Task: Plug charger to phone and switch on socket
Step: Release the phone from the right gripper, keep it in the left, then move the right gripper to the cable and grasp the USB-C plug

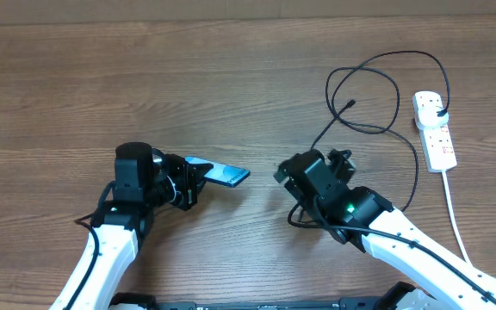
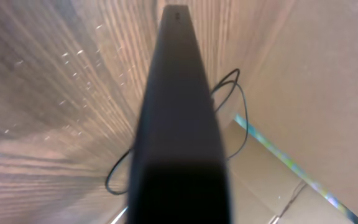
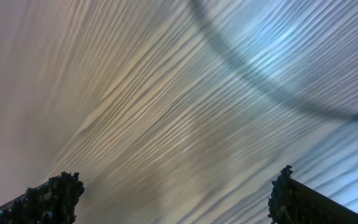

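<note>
Left of centre above the wooden table [image 1: 58, 86], the phone [image 1: 222, 175] is clamped at its left end by the closed jaws of the left gripper [image 1: 189, 181]; its dark edge [image 2: 178, 124] fills the left wrist view. At centre, the right gripper [image 1: 341, 160] is held low over the wood, jaws spread wide apart. Further right, the black cable [image 1: 399, 103] is looped, its connector tip [image 1: 352, 103] lying loose; its plug [image 1: 438, 108] sits on the white power strip [image 1: 437, 142] at far right.

Matt wood-grain table [image 1: 231, 77]; smooth dark-edged phone [image 1: 224, 175]; smooth white plastic socket [image 1: 436, 138]; matt black charger [image 1: 398, 102].
</note>
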`<state>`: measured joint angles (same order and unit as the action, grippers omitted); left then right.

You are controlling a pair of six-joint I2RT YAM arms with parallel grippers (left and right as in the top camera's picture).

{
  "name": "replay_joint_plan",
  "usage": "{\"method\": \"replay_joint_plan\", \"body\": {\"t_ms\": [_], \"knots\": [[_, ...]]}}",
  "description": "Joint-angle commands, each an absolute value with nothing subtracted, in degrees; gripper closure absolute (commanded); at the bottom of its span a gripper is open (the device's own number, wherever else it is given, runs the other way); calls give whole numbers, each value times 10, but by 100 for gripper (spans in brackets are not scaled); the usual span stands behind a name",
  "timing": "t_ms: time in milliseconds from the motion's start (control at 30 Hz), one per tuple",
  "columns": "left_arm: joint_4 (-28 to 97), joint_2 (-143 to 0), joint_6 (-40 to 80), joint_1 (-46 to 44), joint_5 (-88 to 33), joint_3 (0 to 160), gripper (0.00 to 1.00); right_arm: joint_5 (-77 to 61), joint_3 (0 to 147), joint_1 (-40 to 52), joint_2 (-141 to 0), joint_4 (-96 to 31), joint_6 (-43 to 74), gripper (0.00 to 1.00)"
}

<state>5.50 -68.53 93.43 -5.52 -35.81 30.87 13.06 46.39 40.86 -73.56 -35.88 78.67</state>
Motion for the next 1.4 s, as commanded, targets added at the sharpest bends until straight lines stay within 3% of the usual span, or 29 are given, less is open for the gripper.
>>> {"method": "replay_joint_plan", "body": {"t_ms": [0, 167, 333, 667, 833, 1000, 1367], "knots": [[2, -745, 898, -43, -442, 331, 96, 265, 472, 408, -730, -382, 747, 0], [-15, -896, 813, -45, -578, 434, 96, 274, 511, 395, -730, -393, 598, 1], [-16, -1002, 771, -57, -696, 529, 96, 248, 585, 331, -732, -453, 564, 5], [-22, -1041, 720, -83, -755, 586, 96, 134, 781, 143, -911, -526, 388, 21], [-22, -1041, 717, -83, -761, 586, 96, 134, 908, 108, -1062, -572, 376, 35], [-22, -1041, 717, -83, -761, 586, 96, 134, 954, 94, -1164, -514, 376, 44], [-22, -1041, 717, -93, -765, 586, 96, 145, 953, 93, -1248, -416, 382, 51]]}}
